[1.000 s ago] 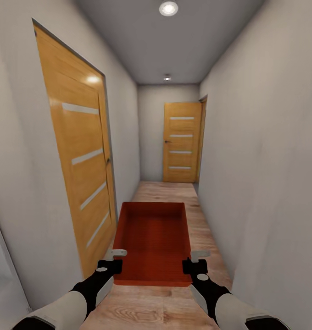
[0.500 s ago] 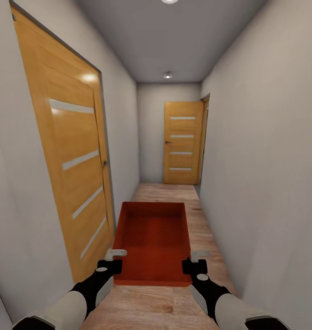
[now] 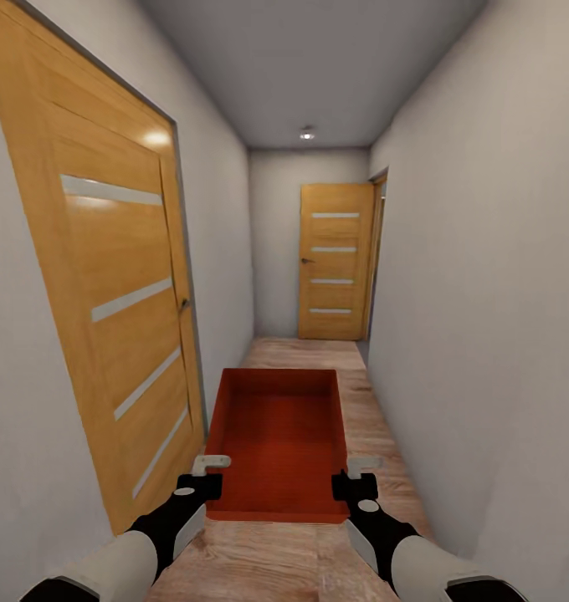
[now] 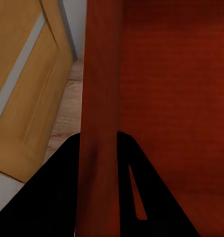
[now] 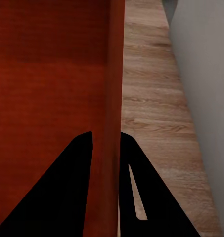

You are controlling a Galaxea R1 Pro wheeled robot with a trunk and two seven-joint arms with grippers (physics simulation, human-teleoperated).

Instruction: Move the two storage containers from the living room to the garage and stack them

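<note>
Nearer now — left door (image 3: 109,309), far door (image 3: 335,261)

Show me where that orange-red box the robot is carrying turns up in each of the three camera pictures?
Head view: the storage container sits low in the middle, between the left gripper and right gripper.
Left wrist view: its side wall runs between the gripper's dark fingers, with the inside beside it.
Right wrist view: the opposite wall runs between the fingers.
Shared landmark: the wood plank floor beside the container.
</note>
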